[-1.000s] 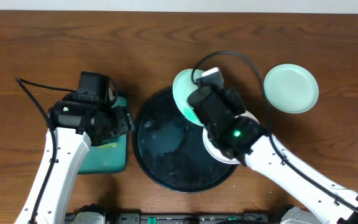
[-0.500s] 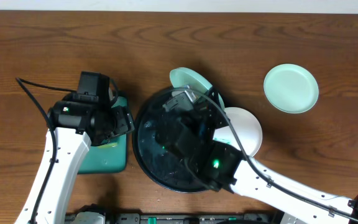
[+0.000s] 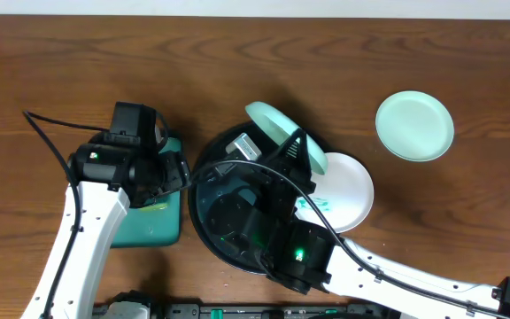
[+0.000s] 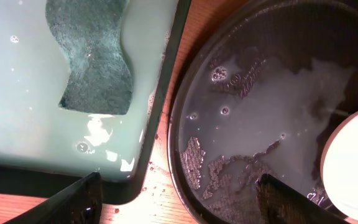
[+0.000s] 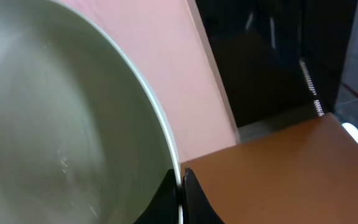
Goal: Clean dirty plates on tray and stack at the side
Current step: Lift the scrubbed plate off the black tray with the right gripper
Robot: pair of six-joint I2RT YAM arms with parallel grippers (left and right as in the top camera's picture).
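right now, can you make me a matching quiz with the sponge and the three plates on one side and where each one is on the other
Things:
1. sponge
2. white plate
3. tilted mint plate
4. flat mint plate

Places:
A. pinched at its rim by the right gripper
B. on the table, apart from the black tray
C. lying in the teal tray
D. overlapping the black tray's right rim

Pairs: 1-C, 2-D, 3-A, 4-B

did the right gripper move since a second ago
Yes. The right gripper, shut on a mint plate, mostly moved upward.
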